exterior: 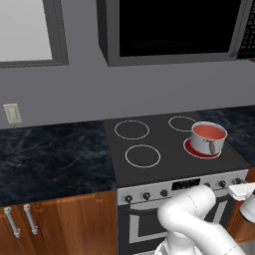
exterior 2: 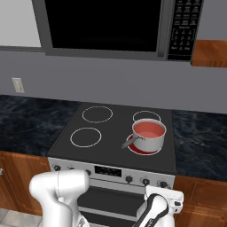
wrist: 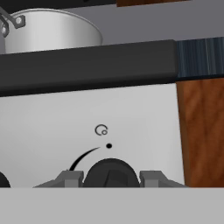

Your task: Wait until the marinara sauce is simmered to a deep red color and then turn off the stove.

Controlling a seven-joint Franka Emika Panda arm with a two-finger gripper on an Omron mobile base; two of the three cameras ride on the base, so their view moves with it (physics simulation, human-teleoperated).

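Note:
The marinara sauce is a flat salmon-red patch inside a steel pot. The pot stands on the front right burner of the stove, and a red glow shows under it. In the hand view my gripper faces the silver front panel, close to the rightmost black knob. One fingertip stands left of the knob and the other right of it, spread open around it. The pot's side rises above the cooktop edge.
A black microwave hangs over the stove. Dark marble counters flank the cooktop, with wooden cabinets below. A wooden cabinet edge lies just right of the knob panel. My white arm stands in front of the oven door.

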